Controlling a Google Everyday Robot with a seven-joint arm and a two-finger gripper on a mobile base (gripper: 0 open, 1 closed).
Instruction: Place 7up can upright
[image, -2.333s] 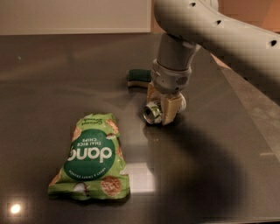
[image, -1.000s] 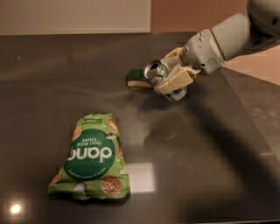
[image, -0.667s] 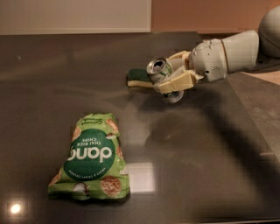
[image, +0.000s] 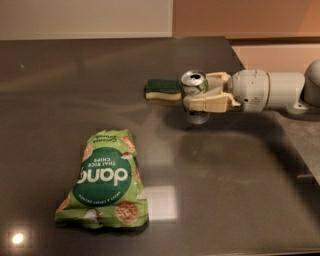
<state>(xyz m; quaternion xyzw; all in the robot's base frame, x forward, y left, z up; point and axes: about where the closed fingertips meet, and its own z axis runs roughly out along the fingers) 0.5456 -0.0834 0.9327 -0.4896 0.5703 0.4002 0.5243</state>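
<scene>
The 7up can (image: 195, 90) is a small silver can with a green and white label. It stands upright in my gripper (image: 200, 95), its shiny top facing up, and looks a little above the dark table (image: 225, 190). My gripper reaches in horizontally from the right. Its beige fingers (image: 210, 103) are shut on the can's sides. The can's lower part shows below the fingers.
A green-topped yellow sponge (image: 163, 89) lies just left of the can. A green chips bag (image: 104, 180) lies flat at the front left. The table's right edge (image: 300, 165) runs diagonally below my arm (image: 270, 90).
My gripper lifted the can from the table, turned it from tilted to upright, and the arm swung down to a horizontal pose. The sponge and the bag have not moved.
</scene>
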